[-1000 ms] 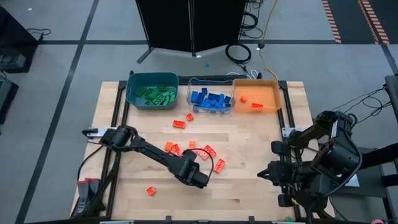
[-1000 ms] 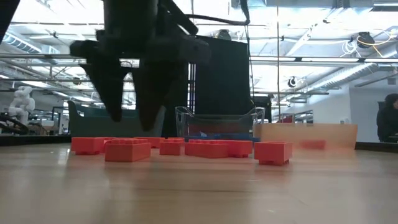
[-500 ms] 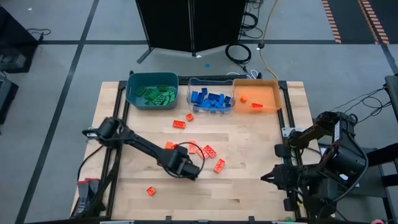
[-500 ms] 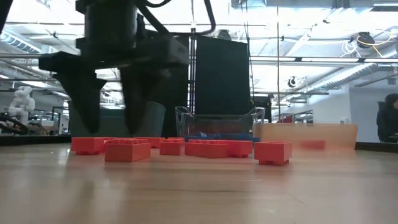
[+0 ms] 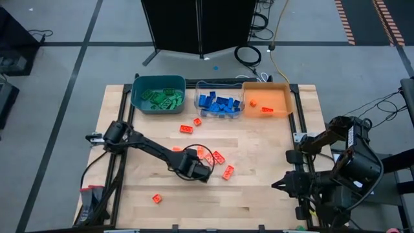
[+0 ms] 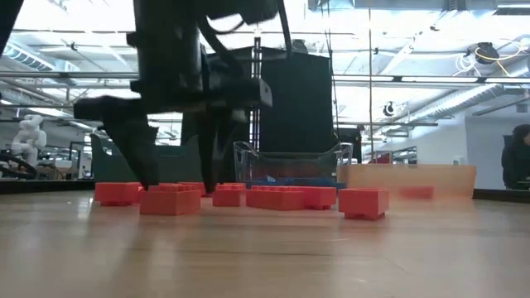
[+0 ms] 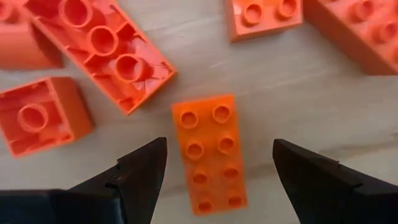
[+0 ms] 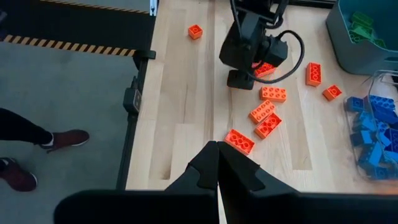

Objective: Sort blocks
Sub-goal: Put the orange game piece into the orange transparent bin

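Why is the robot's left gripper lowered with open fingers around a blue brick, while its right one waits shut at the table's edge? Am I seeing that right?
Nearly. The brick between the left gripper's open fingers is orange, not blue; the left wrist view shows that. The blue ones lie in the clear bin. The right gripper does wait shut by the table's edge.

Overhead, table-level, two wrist views

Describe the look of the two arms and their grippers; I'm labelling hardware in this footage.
Both arms are dark, nearly black, jointed links. The left gripper has two wedge-shaped black fingers, with a black cable looping beside its wrist. The right gripper has matching tapered black fingers; its arm is bulkier, with loose cabling near its base.
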Robot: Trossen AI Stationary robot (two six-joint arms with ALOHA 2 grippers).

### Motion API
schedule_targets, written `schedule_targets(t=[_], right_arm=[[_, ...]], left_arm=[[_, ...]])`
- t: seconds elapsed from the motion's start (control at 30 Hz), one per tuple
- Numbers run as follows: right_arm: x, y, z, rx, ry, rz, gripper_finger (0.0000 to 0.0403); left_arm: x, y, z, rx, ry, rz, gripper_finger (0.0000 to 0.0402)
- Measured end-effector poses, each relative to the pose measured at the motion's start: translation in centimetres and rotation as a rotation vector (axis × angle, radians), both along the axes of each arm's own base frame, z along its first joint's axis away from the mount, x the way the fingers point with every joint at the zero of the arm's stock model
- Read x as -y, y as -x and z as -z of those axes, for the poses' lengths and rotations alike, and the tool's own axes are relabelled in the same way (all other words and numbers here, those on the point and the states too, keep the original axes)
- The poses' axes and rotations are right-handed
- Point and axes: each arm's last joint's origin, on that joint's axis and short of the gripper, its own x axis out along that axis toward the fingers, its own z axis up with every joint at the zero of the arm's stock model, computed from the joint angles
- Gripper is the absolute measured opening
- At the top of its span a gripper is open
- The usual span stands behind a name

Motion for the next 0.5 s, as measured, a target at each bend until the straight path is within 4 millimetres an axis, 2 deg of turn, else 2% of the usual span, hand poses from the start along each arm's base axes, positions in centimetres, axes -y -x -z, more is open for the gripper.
schedule_targets(t=[0.2,0.3,0.43,0.5], right_arm=[[0.0,0.0,0.0,0.0,-0.012,0.012,0.0],[0.0,0.0,0.0,0.0,-0.012,0.012,0.0],[0.0,0.0,0.0,-0.001,-0.014,0.013,0.0],[0.0,0.0,0.0,0.0,-0.013,0.014,0.0]], left_arm=[[0.1,-0.2,1.5,-0.056,0.04,0.032,0.0286],[0.2,-0.5,1.9,-0.06,0.06,0.043,0.0239],[0.3,-0.6,1.9,-0.051,0.061,0.063,0.0146],[0.3,-0.6,1.7,-0.048,0.062,0.084,0.014]])
